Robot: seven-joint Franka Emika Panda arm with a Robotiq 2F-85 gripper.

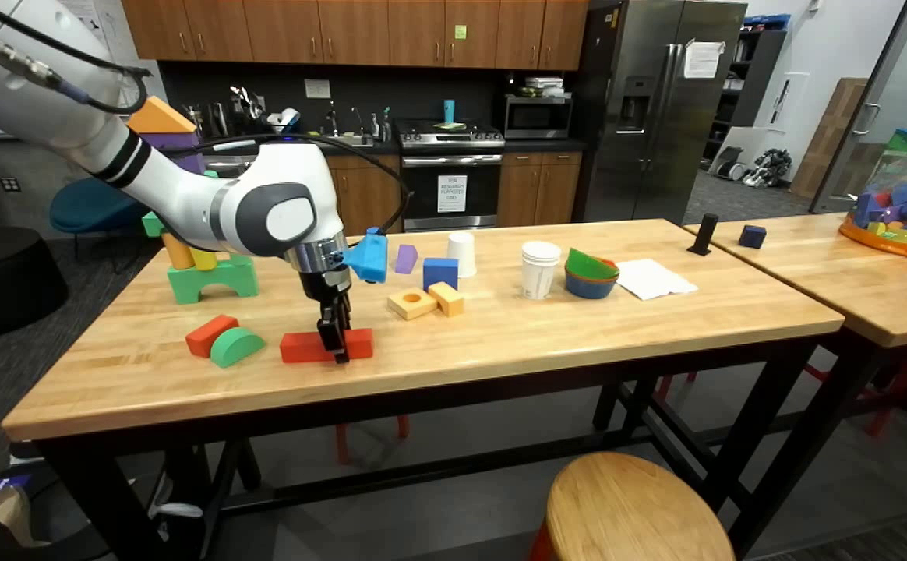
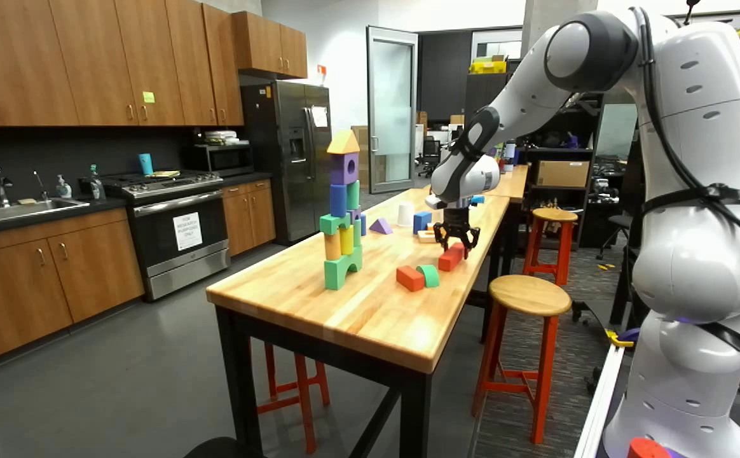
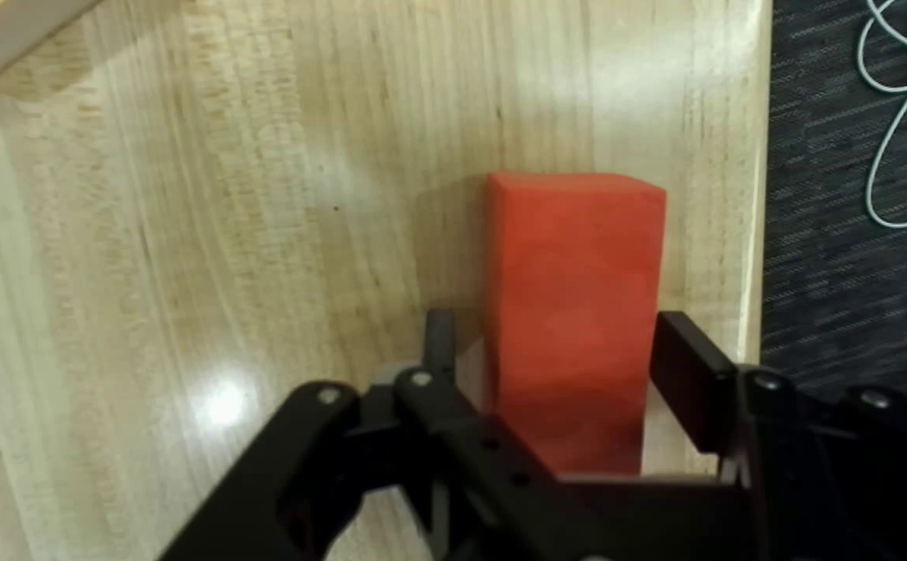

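A long red block (image 3: 578,273) lies flat on the wooden table near its edge. My gripper (image 3: 553,343) points down over it and is open, its fingers astride the block. In the wrist view a gap shows between the left finger (image 3: 439,339) and the block; the right finger (image 3: 691,374) stands very close, and whether it touches I cannot tell. In both exterior views the fingers reach down beside the red block (image 1: 305,347). A shorter red block (image 1: 210,333) leans by a green half-round block (image 1: 237,347) a little way off.
A tall block tower (image 2: 344,168) stands on a green arch (image 2: 343,270). Near the gripper lie a yellow block with a hole (image 1: 412,304), a blue block (image 1: 440,273) and a purple block (image 1: 406,259). Paper cups (image 1: 539,273), bowls (image 1: 590,287) and a napkin (image 1: 656,279) stand farther along.
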